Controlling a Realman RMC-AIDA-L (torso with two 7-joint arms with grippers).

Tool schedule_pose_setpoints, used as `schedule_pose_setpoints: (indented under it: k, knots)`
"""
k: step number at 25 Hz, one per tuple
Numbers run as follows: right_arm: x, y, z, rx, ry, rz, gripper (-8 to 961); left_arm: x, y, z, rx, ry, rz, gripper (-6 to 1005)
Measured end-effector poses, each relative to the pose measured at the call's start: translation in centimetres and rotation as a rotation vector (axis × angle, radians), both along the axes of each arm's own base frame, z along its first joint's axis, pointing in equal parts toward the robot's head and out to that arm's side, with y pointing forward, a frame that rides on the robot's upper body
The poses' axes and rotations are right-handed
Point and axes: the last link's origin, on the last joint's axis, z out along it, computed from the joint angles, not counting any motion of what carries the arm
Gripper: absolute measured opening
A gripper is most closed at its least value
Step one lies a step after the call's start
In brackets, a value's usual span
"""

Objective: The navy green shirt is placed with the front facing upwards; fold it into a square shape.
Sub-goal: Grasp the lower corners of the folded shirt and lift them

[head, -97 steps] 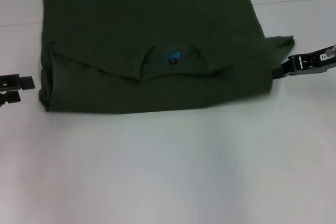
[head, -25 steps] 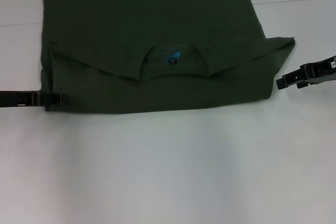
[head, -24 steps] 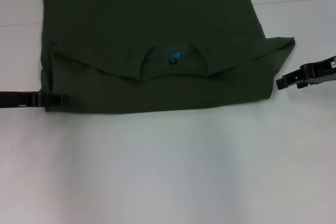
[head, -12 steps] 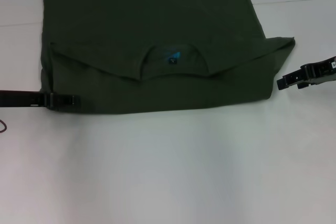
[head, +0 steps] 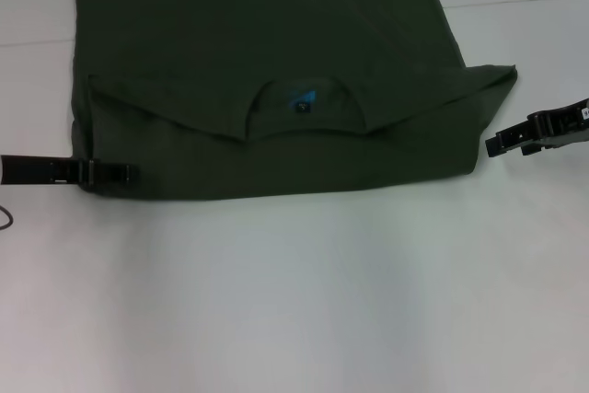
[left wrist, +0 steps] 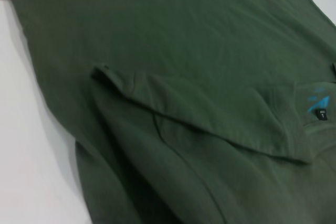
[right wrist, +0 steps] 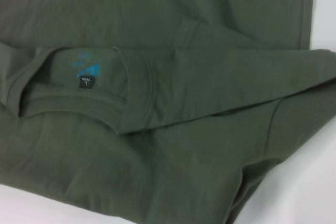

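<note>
Left claw (head: 115, 173) reached onto the navy green shirt's (head: 276, 71) near left corner; we couldn't tell its opening. Our right claw (head: 502, 144) sat part open just beside the shirt's right edge. That shirt lay folded on the white surface (head: 304, 301), neck label (head: 302, 101) showing.

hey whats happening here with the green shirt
A two-armed robot is partway through folding the navy green shirt, which lies on a white table already folded over on itself, with the neck opening and its blue neck label facing up. The left gripper lies low at the shirt's near left corner, reaching onto the cloth. The right gripper sits just off the shirt's right edge, not touching it. The shirt is still a wide rectangle, not yet a square.
</note>
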Motion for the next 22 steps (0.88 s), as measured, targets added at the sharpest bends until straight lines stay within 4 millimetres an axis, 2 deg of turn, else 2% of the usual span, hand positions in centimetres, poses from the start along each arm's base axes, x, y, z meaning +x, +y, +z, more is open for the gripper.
schedule_pose_setpoints:
  k: [10, 15, 21, 22]
  knots:
    - [-0.02, 0.01, 0.10, 0.002, 0.004, -0.001, 667, -0.14, 0.09, 0.45, 0.003, -0.017, 0.058, 605]
    - [0.17, -0.19, 0.12, -0.001, 0.005, -0.007, 668, 0.21, 0.30, 0.25, -0.012, -0.005, 0.058, 361]
    - [0.49, -0.43, 0.24, -0.002, 0.003, -0.014, 667, 0.27, 0.38, 0.07, -0.013, -0.005, 0.068, 127]
    - [0.51, -0.47, 0.23, -0.003, 0.004, -0.015, 667, 0.25, 0.38, 0.11, -0.013, -0.006, 0.069, 117]
